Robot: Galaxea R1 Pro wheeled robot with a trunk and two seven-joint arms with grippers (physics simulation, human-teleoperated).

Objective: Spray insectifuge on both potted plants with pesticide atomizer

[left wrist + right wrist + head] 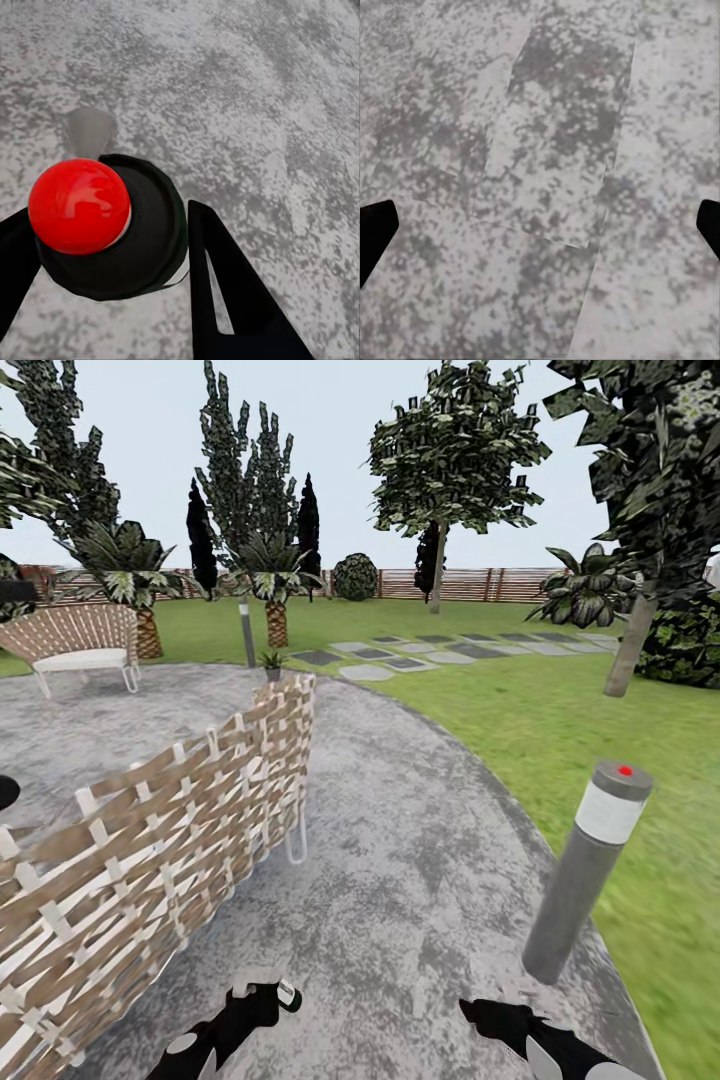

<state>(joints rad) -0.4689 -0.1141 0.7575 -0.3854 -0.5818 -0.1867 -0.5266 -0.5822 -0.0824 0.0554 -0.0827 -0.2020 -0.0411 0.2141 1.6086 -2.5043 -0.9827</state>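
My left gripper (pixel 112 247) is shut on the pesticide atomizer (pixel 79 206), a dark cylinder with a glossy red ball top seen end-on between the two black fingers. In the head view the atomizer (pixel 287 996) pokes out of the left gripper (pixel 265 1000) low over the grey stone patio (pixel 400 860). My right gripper (pixel 490 1015) hovers over the patio, open and holding nothing, its fingertips far apart in the right wrist view (pixel 540 229). One small potted plant (pixel 271 660) stands at the patio's far edge, too distant for detail. The garden lawn (pixel 560 730) surrounds the patio.
A woven wicker chair back (pixel 150 830) stands close on the left, a second chair (pixel 80 645) beyond it. A grey red-topped lamp post (pixel 590 870) rises at the patio's right edge, another (pixel 246 630) by the plant. Stepping stones (pixel 450 650), palms and a slat fence (pixel 480 585) lie farther off.
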